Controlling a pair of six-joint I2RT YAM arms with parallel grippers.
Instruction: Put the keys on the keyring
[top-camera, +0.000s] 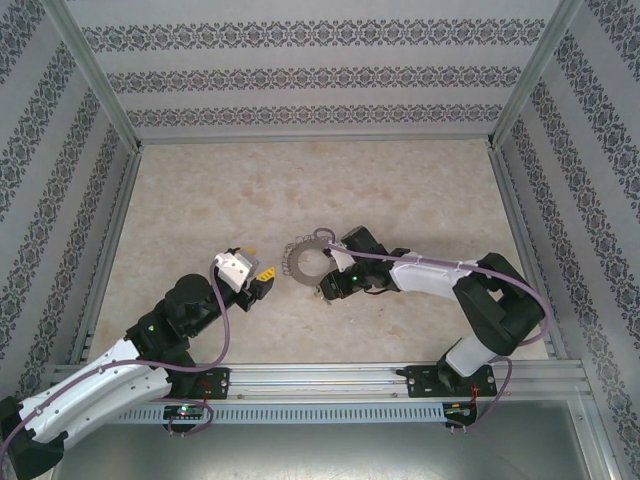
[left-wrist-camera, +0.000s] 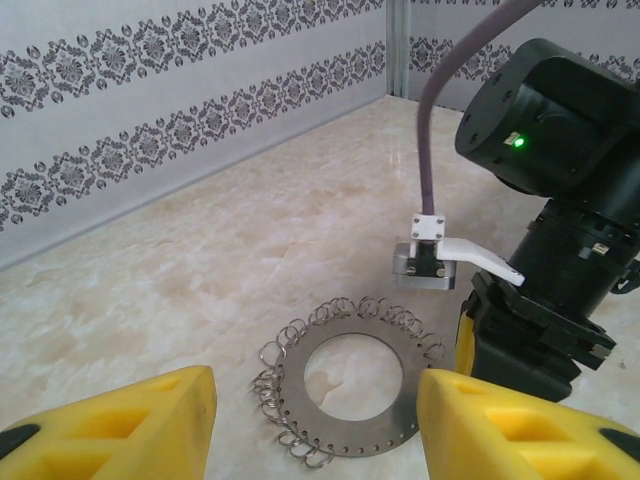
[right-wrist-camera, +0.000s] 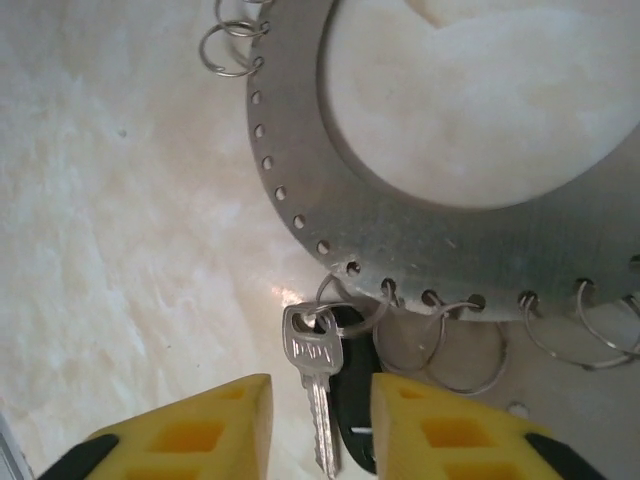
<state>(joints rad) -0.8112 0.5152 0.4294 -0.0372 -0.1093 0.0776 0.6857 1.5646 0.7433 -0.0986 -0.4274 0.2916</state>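
Observation:
The keyring (right-wrist-camera: 400, 230), a flat grey metal ring fringed with wire loops, lies flat on the marbled table (top-camera: 200, 200). A small silver key (right-wrist-camera: 315, 355) with a dark oval piece (right-wrist-camera: 352, 395) behind it hangs on a wire loop at the ring's near rim. My right gripper (right-wrist-camera: 320, 425) is open, its yellow fingers (right-wrist-camera: 200, 430) either side of the key without touching it. The keyring (left-wrist-camera: 289, 395) lies just beyond my open left gripper (left-wrist-camera: 320, 430), which holds nothing. From above, the keyring (top-camera: 305, 262) sits between the left gripper (top-camera: 260, 262) and the right gripper (top-camera: 325, 285).
The right arm's black wrist (left-wrist-camera: 560, 290) and purple cable (left-wrist-camera: 430, 150) stand close over the ring's right side. Patterned walls (top-camera: 300, 70) enclose the table on three sides, and an aluminium rail (top-camera: 330, 378) runs along the near edge.

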